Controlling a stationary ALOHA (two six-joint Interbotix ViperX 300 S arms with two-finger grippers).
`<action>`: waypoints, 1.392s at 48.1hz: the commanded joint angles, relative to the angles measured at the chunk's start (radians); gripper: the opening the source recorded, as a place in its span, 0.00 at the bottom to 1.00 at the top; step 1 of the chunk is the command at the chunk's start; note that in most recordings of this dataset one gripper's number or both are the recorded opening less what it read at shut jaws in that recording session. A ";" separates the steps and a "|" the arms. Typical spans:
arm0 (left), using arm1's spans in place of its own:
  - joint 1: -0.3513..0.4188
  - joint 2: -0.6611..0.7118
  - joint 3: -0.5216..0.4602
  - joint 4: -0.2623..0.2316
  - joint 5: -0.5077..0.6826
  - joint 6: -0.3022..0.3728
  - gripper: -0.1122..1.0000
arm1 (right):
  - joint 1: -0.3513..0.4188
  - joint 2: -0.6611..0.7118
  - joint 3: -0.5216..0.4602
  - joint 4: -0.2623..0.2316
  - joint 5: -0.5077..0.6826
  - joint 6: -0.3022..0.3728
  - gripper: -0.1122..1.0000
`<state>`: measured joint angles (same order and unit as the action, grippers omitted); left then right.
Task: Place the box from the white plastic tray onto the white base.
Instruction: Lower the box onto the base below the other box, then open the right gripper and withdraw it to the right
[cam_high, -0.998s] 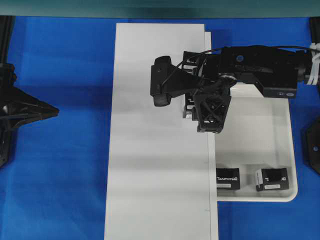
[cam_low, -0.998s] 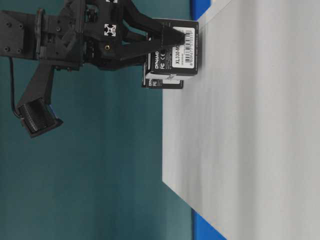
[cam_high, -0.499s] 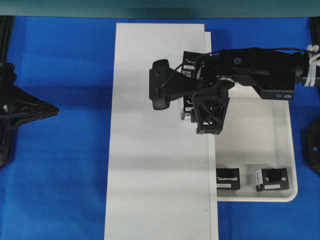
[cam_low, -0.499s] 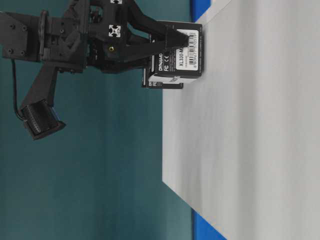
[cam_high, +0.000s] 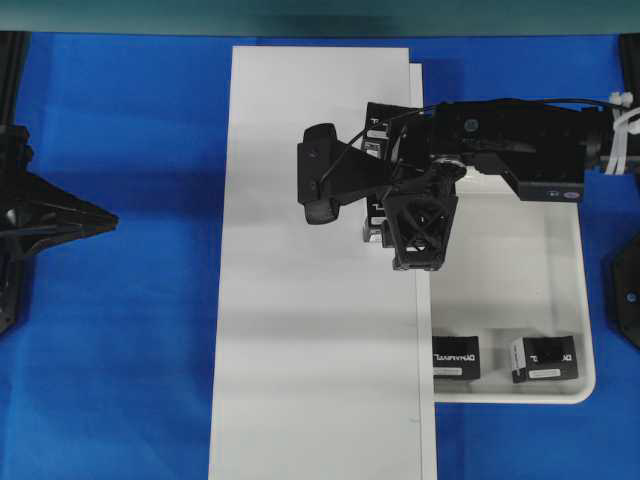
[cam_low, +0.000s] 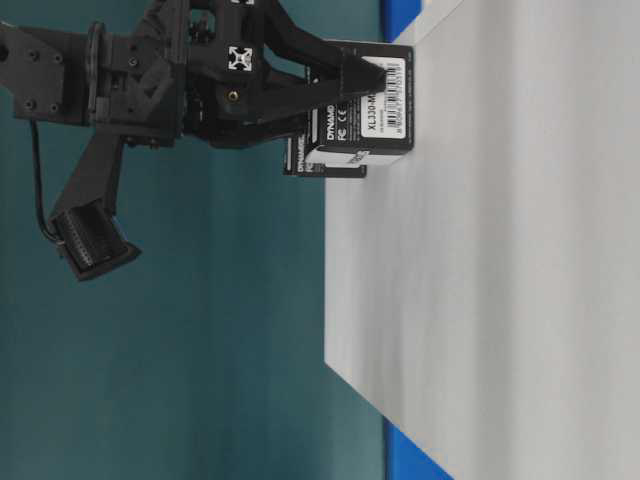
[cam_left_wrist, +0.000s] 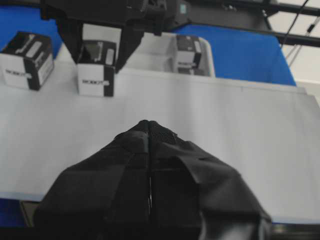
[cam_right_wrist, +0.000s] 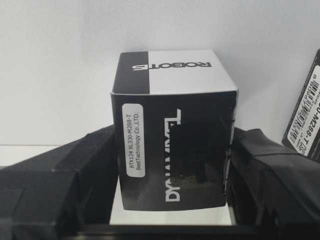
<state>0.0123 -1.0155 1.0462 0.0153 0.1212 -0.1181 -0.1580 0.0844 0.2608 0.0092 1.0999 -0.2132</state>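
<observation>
1. Left gripper (cam_left_wrist: 149, 131): parked at 9 o'clock of the work area, clear of the board. Its two fingers are pressed together with no gap, and nothing is between them.
2. White base (cam_high: 310, 300): a long, flat board running from 12 to 6 o'clock down the middle of the blue table (cam_high: 120, 300).
3. Right gripper (cam_right_wrist: 172, 165): reaches in from 3 o'clock, over the board's right edge near its upper end. Its fingers (cam_right_wrist: 260, 165) pinch the box (cam_right_wrist: 172, 145) on two opposite sides.
4. The box: in the table-level view (cam_low: 365, 100), one face lies flat against the board surface, or just short of it; contact cannot be confirmed. White lettering and a white label strip face the wrist camera.
5. Second box (cam_left_wrist: 22, 60): stands on the white base just beside the held one, toward 12 o'clock in the overhead view.
6. White plastic tray (cam_high: 560, 300): lies at 3 o'clock of the board, touching or slightly under its right edge.
7. Two more boxes (cam_high: 455, 358) and (cam_high: 543, 358): side by side along the tray's 6 o'clock rim, well apart from the gripper.
</observation>
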 joint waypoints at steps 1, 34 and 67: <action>0.003 0.008 -0.028 0.003 -0.006 0.000 0.04 | 0.006 0.017 -0.003 0.003 -0.005 0.000 0.64; 0.002 0.011 -0.028 0.002 -0.008 -0.002 0.04 | -0.003 0.012 0.018 0.008 -0.015 0.012 0.65; -0.002 0.011 -0.026 0.002 -0.006 -0.003 0.04 | -0.015 -0.031 0.023 0.008 -0.038 0.017 0.99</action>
<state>0.0123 -1.0140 1.0477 0.0138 0.1212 -0.1197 -0.1672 0.0736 0.2884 0.0138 1.0615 -0.1994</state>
